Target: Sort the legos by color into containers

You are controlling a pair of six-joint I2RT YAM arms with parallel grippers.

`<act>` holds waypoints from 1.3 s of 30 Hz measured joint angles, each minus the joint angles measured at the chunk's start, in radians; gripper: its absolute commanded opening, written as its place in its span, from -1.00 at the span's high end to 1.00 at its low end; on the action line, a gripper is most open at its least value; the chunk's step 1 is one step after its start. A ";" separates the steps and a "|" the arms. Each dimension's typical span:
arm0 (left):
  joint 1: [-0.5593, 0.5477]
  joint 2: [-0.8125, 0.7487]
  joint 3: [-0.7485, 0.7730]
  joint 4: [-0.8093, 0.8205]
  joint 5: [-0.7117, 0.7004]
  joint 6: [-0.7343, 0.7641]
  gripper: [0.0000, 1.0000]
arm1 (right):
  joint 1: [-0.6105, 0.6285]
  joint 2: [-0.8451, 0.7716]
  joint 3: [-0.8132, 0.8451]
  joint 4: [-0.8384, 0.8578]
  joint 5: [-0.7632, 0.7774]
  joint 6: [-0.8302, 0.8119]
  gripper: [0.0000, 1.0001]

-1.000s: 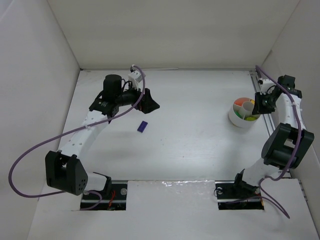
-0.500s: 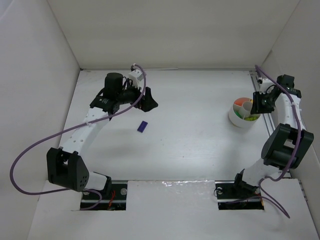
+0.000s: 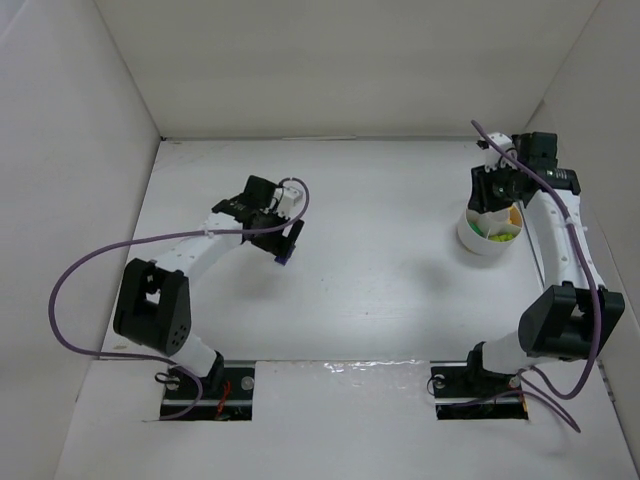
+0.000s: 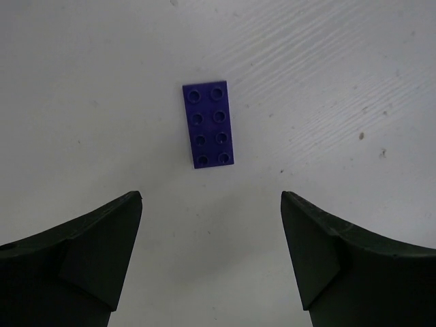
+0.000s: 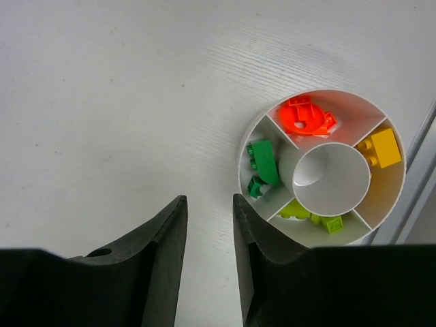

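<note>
White table (image 3: 380,290) carries one purple brick (image 4: 209,125), well left of the bowl (image 3: 480,243). Left gripper (image 4: 211,199) hovers over it, jaws wide, empty; right gripper (image 5: 209,201), above the bowl, slightly parted, empty. Likely step: pickup. Next: descend, straddle, close.

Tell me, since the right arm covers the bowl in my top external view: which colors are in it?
Observer: The right wrist view shows the bowl with four wedges: red pieces, a yellow brick, lime green bricks, dark green bricks.
Operator: Is the purple brick grabbed?
Observer: No. In the left wrist view it lies flat, studs up, untouched ahead of the left gripper, jaws open.
Operator: Right gripper carrying anything?
Observer: Nothing; its jaws stand slightly apart, only table between them.
</note>
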 measured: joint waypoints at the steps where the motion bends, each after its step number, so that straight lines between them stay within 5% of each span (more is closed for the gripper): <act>1: -0.016 0.009 -0.010 -0.008 -0.030 -0.002 -0.51 | 0.000 0.000 0.001 0.001 0.000 0.001 0.22; 6: -0.068 0.025 -0.033 -0.022 -0.130 -0.024 -0.37 | -0.001 0.000 0.011 0.001 0.003 0.005 0.22; 15: -0.074 0.060 -0.075 0.029 -0.194 -0.080 -0.45 | -0.008 -0.003 0.013 0.001 0.000 0.010 0.22; 39: -0.103 0.190 -0.076 0.139 -0.192 -0.159 -0.22 | -0.027 -0.021 0.012 0.001 -0.006 0.025 0.22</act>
